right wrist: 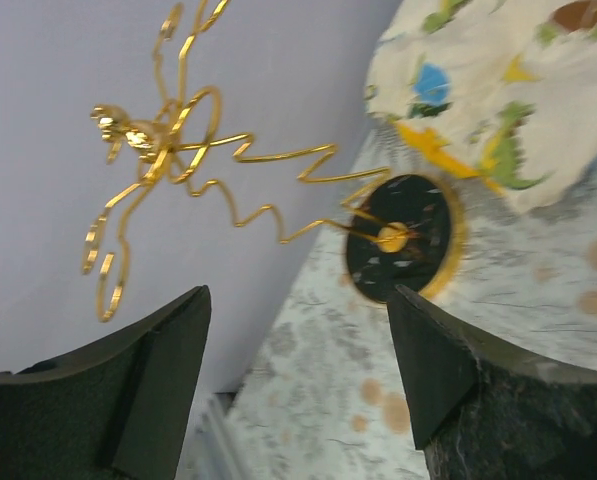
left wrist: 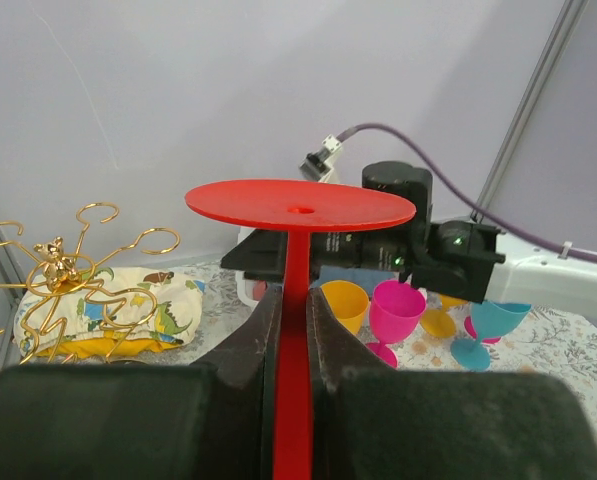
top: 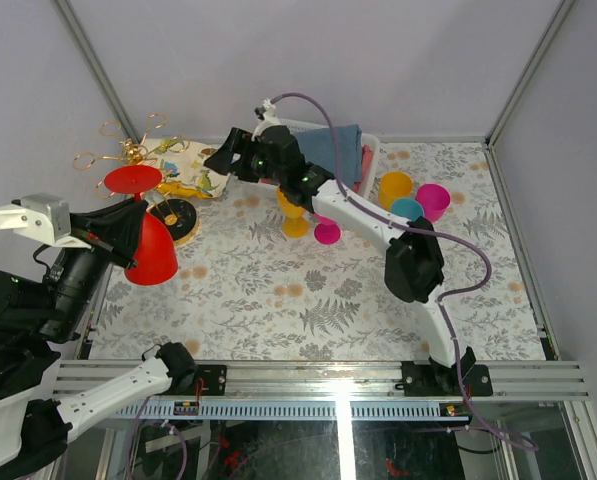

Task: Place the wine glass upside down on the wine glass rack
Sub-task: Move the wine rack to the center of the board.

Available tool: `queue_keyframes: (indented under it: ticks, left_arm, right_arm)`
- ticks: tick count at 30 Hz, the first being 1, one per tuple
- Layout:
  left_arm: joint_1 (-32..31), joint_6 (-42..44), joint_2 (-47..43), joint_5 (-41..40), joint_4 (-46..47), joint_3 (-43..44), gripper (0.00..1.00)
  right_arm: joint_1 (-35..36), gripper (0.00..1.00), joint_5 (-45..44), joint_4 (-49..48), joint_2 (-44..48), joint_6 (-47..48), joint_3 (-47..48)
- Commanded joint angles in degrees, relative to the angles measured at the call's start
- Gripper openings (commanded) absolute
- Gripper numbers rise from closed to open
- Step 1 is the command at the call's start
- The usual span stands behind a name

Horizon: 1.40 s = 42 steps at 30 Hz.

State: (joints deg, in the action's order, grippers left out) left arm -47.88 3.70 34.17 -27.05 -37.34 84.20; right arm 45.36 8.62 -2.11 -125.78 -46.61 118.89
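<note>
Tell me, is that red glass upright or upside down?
Upside down. The red glass has its flat foot on top and its bowl hanging below, with the stem pinched between the left jaws.

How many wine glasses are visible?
6: red glass in left gripper; orange glass, pink glass mid-table; yellow glass, teal glass, magenta glass back right. Others may be hidden.

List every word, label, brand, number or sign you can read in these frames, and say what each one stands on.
No readable text in any view.
The dinosaur-print cloth shows pictures only, no letters.
The red wine glass and the gold rack are unmarked.
Any markings on the metal rail are too small to read.
</note>
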Motion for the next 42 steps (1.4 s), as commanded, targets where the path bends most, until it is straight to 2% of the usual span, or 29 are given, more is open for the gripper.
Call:
queue_keyframes:
  ticks: [1,8,21,30,42]
  left_arm:
    - [0.28,0.29,0.37,-0.37,0.87,1.15,0.0]
    - [0.28,0.23,0.2,-0.27,0.66,1.09,0.0]
    - [0.33,-0.15,-0.41,-0.29,0.2,0.7,0.0]
    - [0.33,-0.23,-0.6,-0.3,0.08,0.71,0.0]
    - [0.28,-0.16,-0.42,-0.76,0.13,0.69,0.0]
  right_arm:
    - [3.67,0.76,1.32,-13.84,-0.91,-14.59,2.36]
    - [6.99,0.71,-3.58,-20.98,-3.93,-22.45,3.01]
    - [9.57,0.61,-7.27,-14.74,-13.34,-26.14,17.72]
    - [10.41,0.55,-7.69,-12.95,-17.24,-26.6,23.98]
    - [11.84,0.32,-8.09,-16.87,-20.5,-27.81,27.25]
